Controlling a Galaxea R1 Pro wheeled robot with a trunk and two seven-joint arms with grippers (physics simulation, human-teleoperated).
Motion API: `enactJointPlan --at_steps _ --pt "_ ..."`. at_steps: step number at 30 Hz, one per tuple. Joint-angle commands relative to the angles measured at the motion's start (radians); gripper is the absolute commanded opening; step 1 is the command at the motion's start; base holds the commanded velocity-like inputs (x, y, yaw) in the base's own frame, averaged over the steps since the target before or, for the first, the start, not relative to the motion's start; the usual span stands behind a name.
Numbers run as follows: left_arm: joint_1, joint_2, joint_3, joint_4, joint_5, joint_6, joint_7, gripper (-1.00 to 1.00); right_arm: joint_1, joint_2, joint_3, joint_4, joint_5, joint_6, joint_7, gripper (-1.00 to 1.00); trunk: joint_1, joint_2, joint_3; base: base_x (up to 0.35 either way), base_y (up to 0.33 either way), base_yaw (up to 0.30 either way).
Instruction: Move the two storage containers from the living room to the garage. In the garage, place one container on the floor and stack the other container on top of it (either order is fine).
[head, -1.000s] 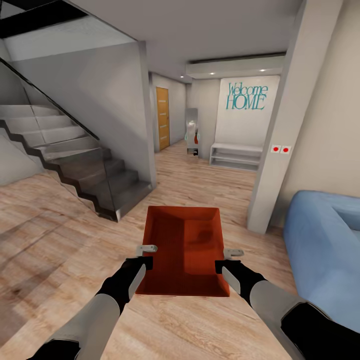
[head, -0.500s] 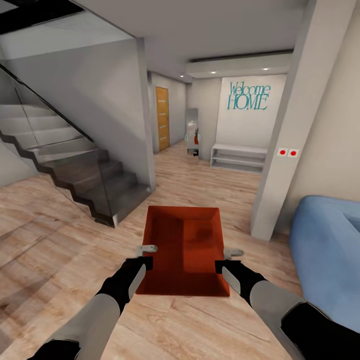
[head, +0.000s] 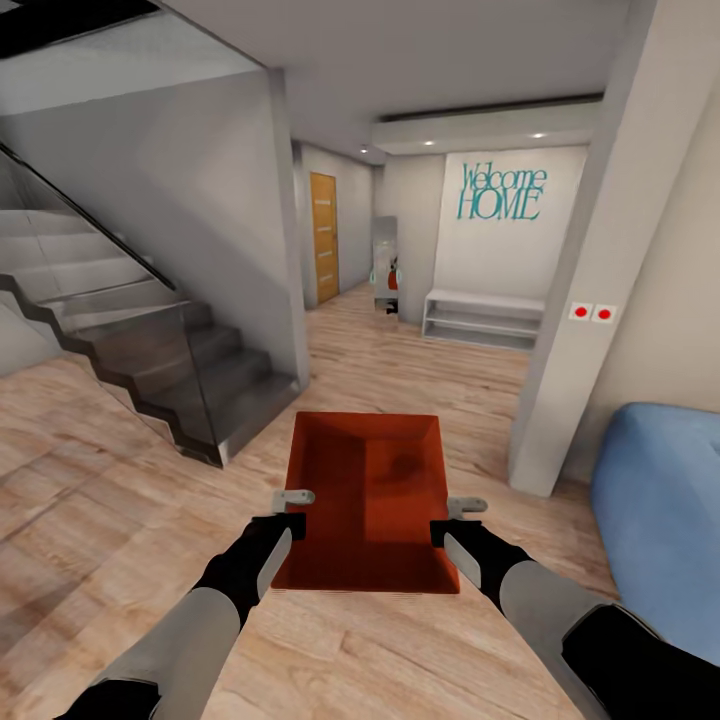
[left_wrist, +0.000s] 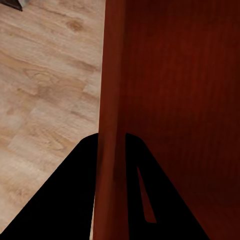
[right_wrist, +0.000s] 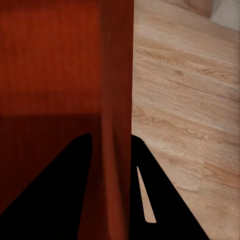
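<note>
One orange-red storage container (head: 366, 505), open-topped, hangs level in front of me above the living room's light wood floor (head: 100, 480). My left gripper (head: 290, 505) is shut on its left wall and my right gripper (head: 458, 515) on its right wall. In the left wrist view the black fingers (left_wrist: 75, 190) of the left gripper (left_wrist: 111, 150) straddle the container's wall (left_wrist: 111, 75). The right wrist view shows the same hold: the right gripper (right_wrist: 112, 145) is pinched over the wall (right_wrist: 117, 60). The garage is out of view.
A dark staircase (head: 150, 350) with a glass rail stands at the left. A white pillar (head: 560, 400) and a light blue sofa (head: 660, 510) stand at the right. Between them the wood floor runs to a hallway with a honey-wood door (head: 324, 235) and a white bench (head: 483, 318).
The whole view has advanced: the staircase slid left and the pillar and sofa slid right. The container and both grippers keep the same place in the picture.
</note>
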Motion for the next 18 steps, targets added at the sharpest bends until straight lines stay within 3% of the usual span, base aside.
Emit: enactJointPlan --at_steps 1,18 --pt "0.0 0.001 -0.014 0.019 0.032 0.045 0.009 -1.0 -0.002 -0.009 -0.005 -0.005 0.014 0.005 -0.003 -1.0 0.001 -0.002 -0.002 0.322 0.0 0.0" --pt "0.0 0.001 -0.014 0.02 0.032 0.045 0.009 -1.0 -0.002 -0.009 -0.005 -0.005 0.014 0.005 -0.003 -1.0 0.001 -0.002 -0.002 0.322 0.0 0.0"
